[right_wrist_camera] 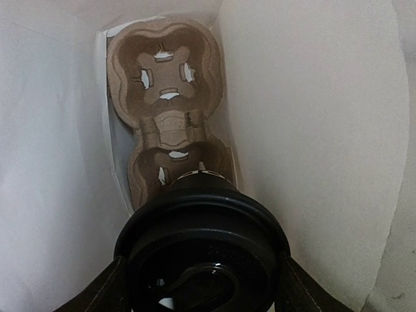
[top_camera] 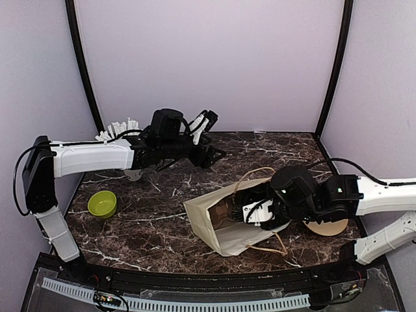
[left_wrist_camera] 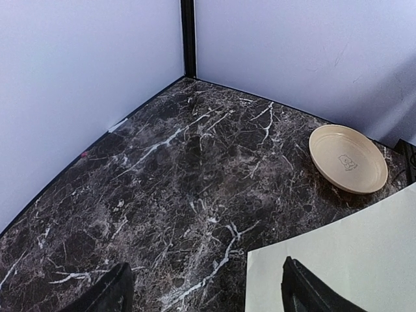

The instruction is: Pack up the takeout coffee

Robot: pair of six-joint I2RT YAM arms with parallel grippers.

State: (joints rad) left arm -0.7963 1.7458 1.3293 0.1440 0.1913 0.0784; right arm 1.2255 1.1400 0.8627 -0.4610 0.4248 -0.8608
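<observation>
Coffee [right_wrist_camera: 203, 244] in right hand [right_wrist_camera: 201, 289], inside bag [right_wrist_camera: 312, 130]

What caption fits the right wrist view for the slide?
Right gripper, shut on the black-lidded coffee cup, inside the white paper bag, at the near pocket of a cardboard cup carrier.

White arm shells [top_camera: 91, 158], black joint housings [top_camera: 166, 123], thin black cables [top_camera: 15, 185], black claw fingers [left_wrist_camera: 107, 292]

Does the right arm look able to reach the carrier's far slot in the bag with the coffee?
Probably yes: the right gripper holds the coffee inside the bag, the carrier's far slot is empty and nothing lies between.
</observation>
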